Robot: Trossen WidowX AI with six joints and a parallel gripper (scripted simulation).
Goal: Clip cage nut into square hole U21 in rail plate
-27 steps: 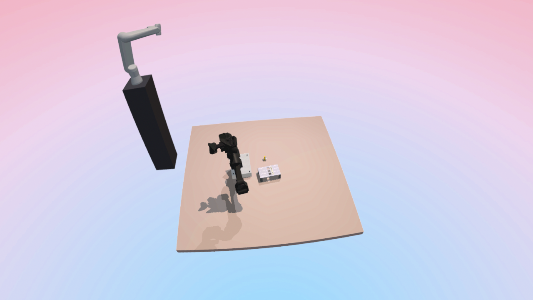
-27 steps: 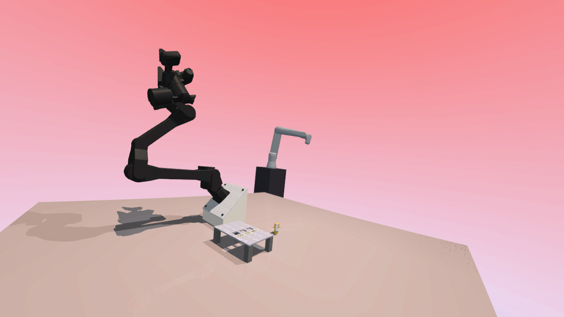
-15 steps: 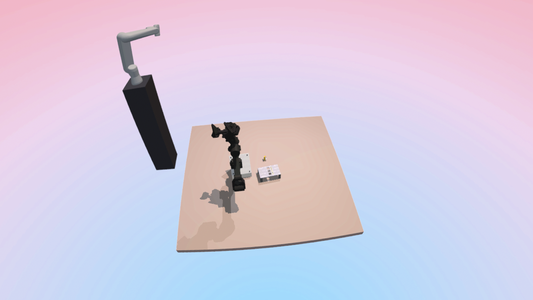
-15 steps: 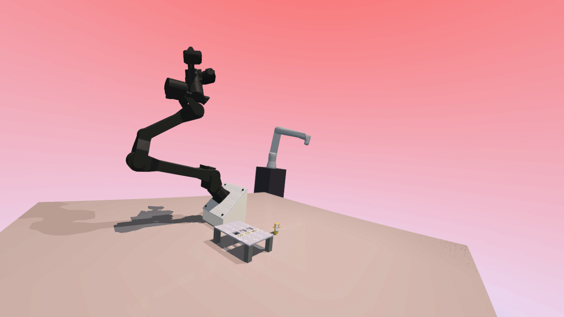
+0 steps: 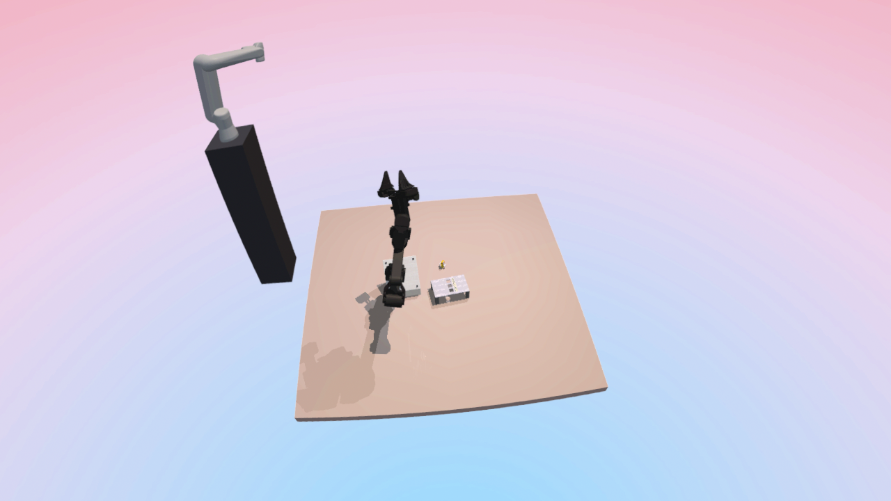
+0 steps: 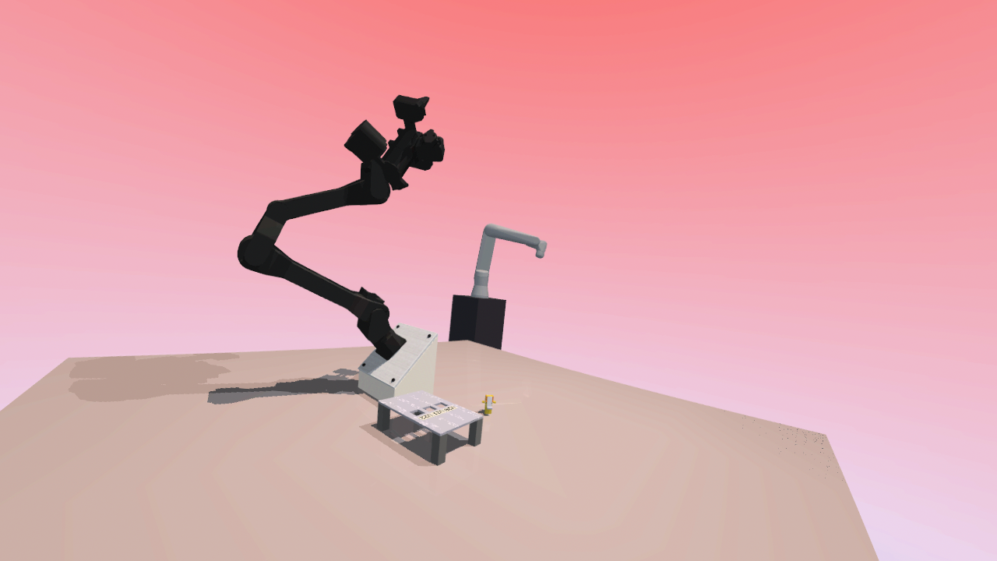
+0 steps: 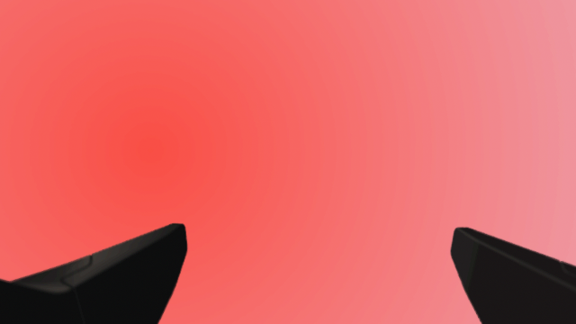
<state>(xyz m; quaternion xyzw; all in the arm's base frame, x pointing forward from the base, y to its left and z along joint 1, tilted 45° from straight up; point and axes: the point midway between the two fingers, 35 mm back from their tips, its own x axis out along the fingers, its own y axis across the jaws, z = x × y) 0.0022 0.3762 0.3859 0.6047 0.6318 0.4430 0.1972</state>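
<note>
The cage nut (image 5: pixel 442 264) (image 6: pixel 485 405) stands on the tabletop (image 5: pixel 498 348) (image 6: pixel 558 488) near the rail plate (image 5: pixel 440 287) (image 6: pixel 456 421), outside its square holes. High above the rail plate's level, the arm (image 5: pixel 399 239) (image 6: pixel 317 202) holds its fingers (image 5: pixel 385 181) spread wide, with nothing between them.
</note>
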